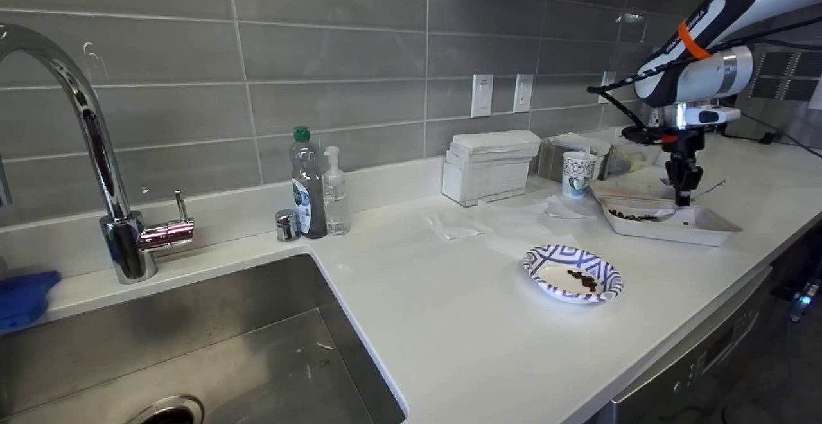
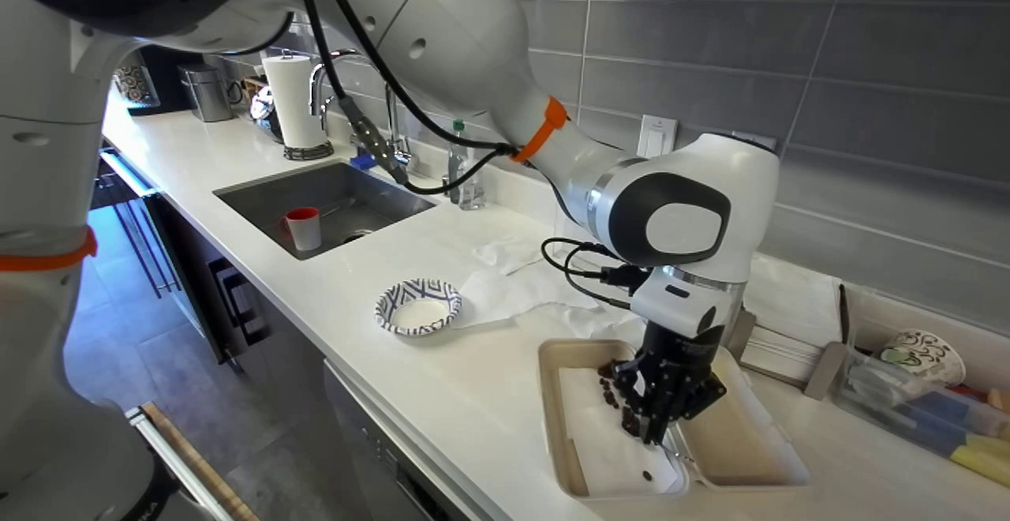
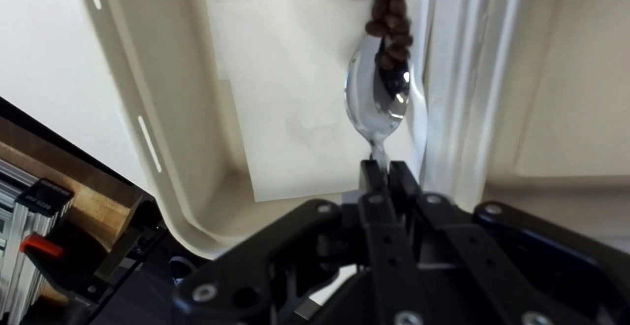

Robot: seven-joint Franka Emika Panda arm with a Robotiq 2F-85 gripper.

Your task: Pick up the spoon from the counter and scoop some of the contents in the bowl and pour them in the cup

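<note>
The gripper (image 3: pixel 385 168) (jaws nearly together) pinches the spoon (image 3: pixel 375 96).

Wall (image 1: pixel 334 48) tiled in glossy grey, light switch (image 1: pixel 482 95) and outlet (image 1: pixel 523 92) mounted on it, stainless-steel sink (image 1: pixel 270 360) set in white countertop (image 1: pixel 437 308), dishwasher (image 1: pixel 690 369) built in below, floor (image 2: pixel 177 395) tiled, lit bluish

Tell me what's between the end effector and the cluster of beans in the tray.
The spoon: the wrist view shows its rounded end between the end effector and the beans at its tip.
</note>
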